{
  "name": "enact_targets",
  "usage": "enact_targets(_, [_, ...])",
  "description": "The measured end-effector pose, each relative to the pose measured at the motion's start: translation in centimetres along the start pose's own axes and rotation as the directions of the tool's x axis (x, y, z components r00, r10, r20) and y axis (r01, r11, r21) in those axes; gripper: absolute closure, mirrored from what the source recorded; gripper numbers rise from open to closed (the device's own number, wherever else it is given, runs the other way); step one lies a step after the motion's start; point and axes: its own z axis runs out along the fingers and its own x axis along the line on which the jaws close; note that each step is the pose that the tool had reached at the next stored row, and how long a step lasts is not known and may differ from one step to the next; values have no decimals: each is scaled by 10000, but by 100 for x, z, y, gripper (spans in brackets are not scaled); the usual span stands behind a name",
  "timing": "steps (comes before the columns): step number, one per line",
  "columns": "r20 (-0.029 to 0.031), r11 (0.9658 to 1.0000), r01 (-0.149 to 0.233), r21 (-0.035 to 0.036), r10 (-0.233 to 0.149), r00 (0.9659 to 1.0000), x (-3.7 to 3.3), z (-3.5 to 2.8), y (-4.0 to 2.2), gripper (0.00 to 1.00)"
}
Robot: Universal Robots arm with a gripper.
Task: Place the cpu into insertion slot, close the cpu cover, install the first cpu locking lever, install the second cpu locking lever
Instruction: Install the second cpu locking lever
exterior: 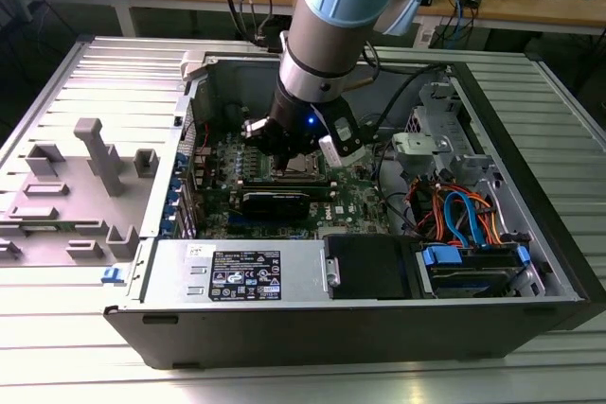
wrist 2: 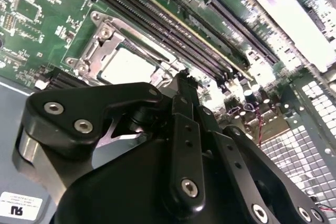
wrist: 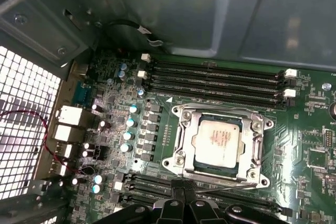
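Observation:
The cpu (wrist: 217,139) lies flat in the insertion slot (wrist: 178,160), its silver-grey top showing through the window of the cpu cover (wrist: 255,145), which lies down over it. In the second wrist view the cpu (wrist 2: 125,66) and the cover (wrist 2: 103,39) sit just past my black fingers. My gripper (wrist: 184,186) is shut, with its tips at the socket's edge beside a thin metal locking lever (wrist: 233,184) that runs along that side. In the exterior view the gripper (exterior: 284,152) reaches down into the open computer case over the socket (exterior: 295,173).
Long black memory slots (wrist: 215,80) flank the socket on two sides. Small capacitors (wrist: 128,129) stand on the green motherboard nearby. A black graphics card (exterior: 275,201), a power supply (exterior: 237,272) and bundled cables (exterior: 464,215) crowd the case.

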Motion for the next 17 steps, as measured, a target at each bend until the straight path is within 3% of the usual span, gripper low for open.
enact_targets(2, [-55, 10000, -9, -22, 8, 10000, 1, 11, -16, 89])
enact_targets(6, [-110, 10000, -13, -80, 12, 9999, -4, 75, -34, 89])
enact_targets(8, [-102, 9998, 4, -180, -6, 9999, 19, 96, -34, 89])
enact_targets(17, [-100, 9998, 5, -190, -7, 9999, 21, 98, -34, 89])
